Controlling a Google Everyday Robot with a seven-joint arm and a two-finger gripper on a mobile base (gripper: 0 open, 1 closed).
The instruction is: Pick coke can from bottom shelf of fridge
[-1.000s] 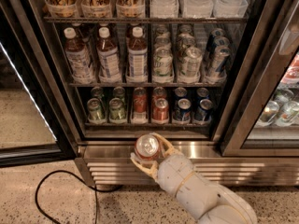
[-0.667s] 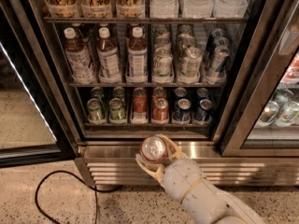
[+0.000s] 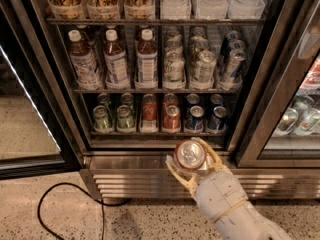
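Coke can point(image 3: 190, 154), silver top towards the camera, is clamped between the fingers of the tool point(image 3: 192, 158). It is outside the fridge point(image 3: 252, 99), in front of the louvred base point(image 3: 135, 176), just below the bottom shelf point(image 3: 150, 133), apparently not touching either.

Speckled beige terrazzo floor point(image 3: 150, 224) across 6-8 o'clock. Black cable point(image 3: 70, 184) looped on floor, 7 o'clock. Open glass door point(image 3: 30, 163) at 9 o'clock, bright light strip point(image 3: 30, 101) along edge. Second cooler point(image 3: 300, 116) at 3 o'clock, lit inside. Gripper point(image 3: 190, 156) at 5 o'clock, clasping coke can point(image 3: 190, 154).
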